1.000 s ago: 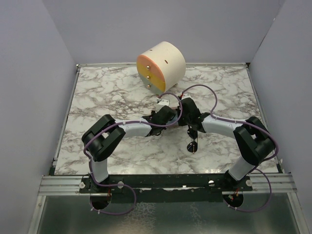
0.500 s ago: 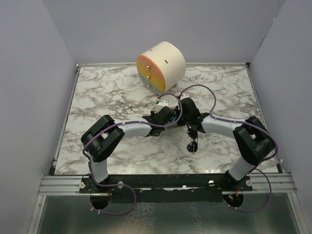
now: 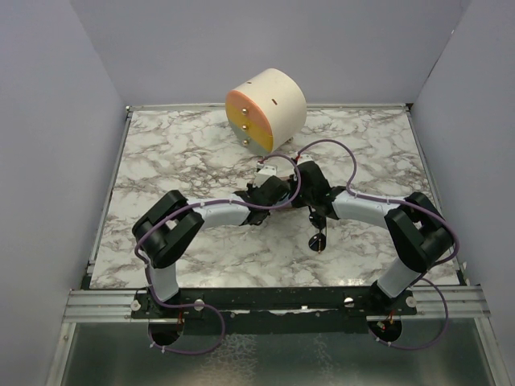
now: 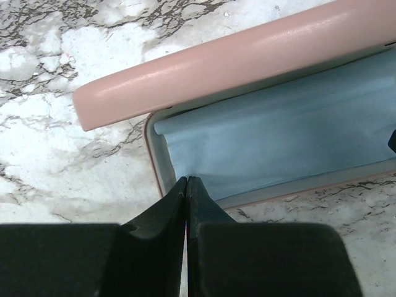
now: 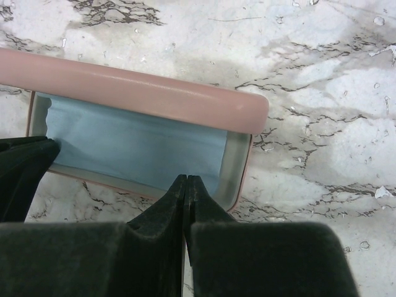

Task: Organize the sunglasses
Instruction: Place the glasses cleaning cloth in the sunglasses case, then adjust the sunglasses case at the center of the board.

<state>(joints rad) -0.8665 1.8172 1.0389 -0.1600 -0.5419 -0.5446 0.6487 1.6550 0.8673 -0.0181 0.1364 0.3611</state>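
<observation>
The sunglasses (image 3: pixel 319 238) lie on the marble table, just in front of my right forearm, with nothing holding them. The pink case (image 4: pixel 223 59) lies open with the light blue cloth (image 4: pixel 278 142) inside; it also shows in the right wrist view (image 5: pixel 142 93). My left gripper (image 4: pixel 187 179) is shut at the case's left end, and the cloth's corner lies by its tips. My right gripper (image 5: pixel 187 177) is shut, its tips over the cloth's near edge by the case's right end. In the top view both grippers (image 3: pixel 282 186) meet over the case and hide it.
A round cream-coloured drum with an orange face (image 3: pixel 264 109) stands at the back middle of the table. Purple walls close in the left, right and back sides. A metal rail (image 3: pixel 273 301) runs along the near edge.
Almost nothing. The left arm's elbow has crept slightly to the left; both grippers stay at the case and the sunglasses have not moved.
</observation>
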